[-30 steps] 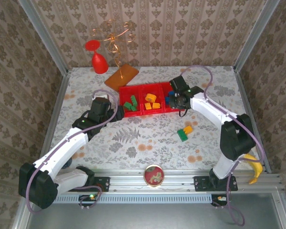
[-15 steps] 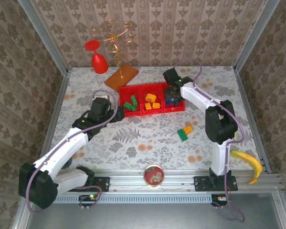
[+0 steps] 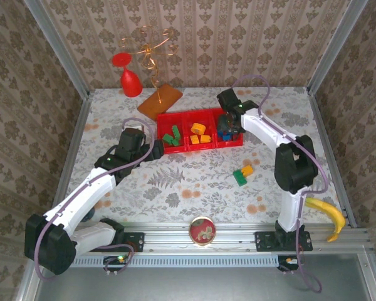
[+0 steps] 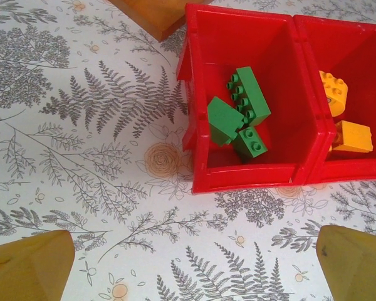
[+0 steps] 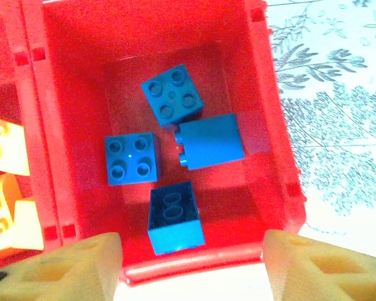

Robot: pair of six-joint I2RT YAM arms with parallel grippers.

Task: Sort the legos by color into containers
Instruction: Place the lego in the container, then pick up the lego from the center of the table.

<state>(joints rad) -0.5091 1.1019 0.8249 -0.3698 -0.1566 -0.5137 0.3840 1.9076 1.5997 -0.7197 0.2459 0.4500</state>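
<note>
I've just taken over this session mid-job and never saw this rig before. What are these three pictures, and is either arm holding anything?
Two robot arms, left and right, with two-finger grippers stand at the table's near edge. The overhead picture looks down from behind them; the other two come from a camera on each wrist. The left gripper is open and empty, facing the red tray and its green bricks. The right gripper hangs open over the compartment with four blue bricks, holding nothing. The middle compartment has orange-yellow bricks. One green brick and one orange brick lie loose on the table.
</note>
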